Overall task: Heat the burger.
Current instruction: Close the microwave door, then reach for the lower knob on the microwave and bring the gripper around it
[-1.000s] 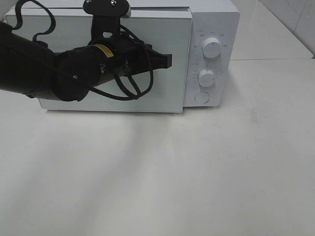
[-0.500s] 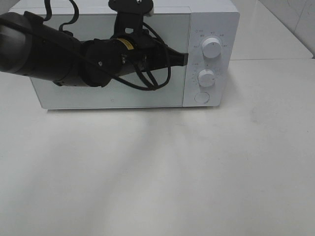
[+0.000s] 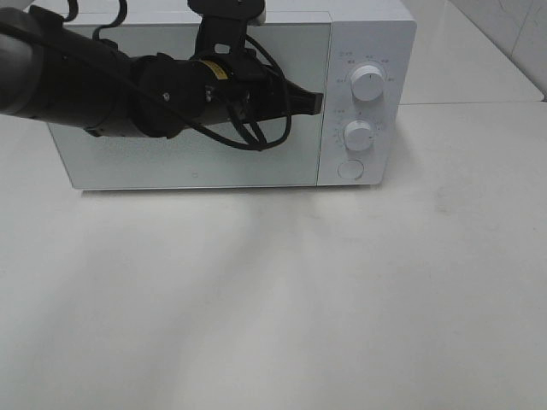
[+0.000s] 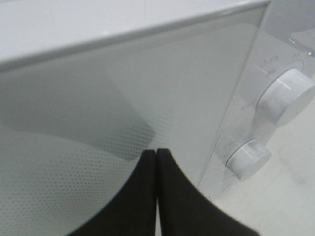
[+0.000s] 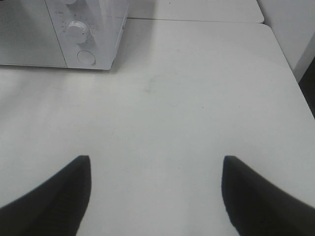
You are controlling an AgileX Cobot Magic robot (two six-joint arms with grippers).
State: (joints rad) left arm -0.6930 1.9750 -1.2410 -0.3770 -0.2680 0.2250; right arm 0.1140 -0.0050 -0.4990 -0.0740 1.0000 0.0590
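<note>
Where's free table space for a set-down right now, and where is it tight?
Free: the whole white tabletop in front of the white box microwave, and the strip to the microwave's right. Crowded: in front of the microwave's closed grey door, where the black left arm and its shut end effector hang across it.

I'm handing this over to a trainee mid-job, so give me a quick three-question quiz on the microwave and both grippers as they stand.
1. True or false: the microwave door stands open.
2. Which is shut? A: left gripper. B: right gripper.
3. How many knobs does the microwave's panel carry?
Key: 1 false; 2 A; 3 two.
</note>
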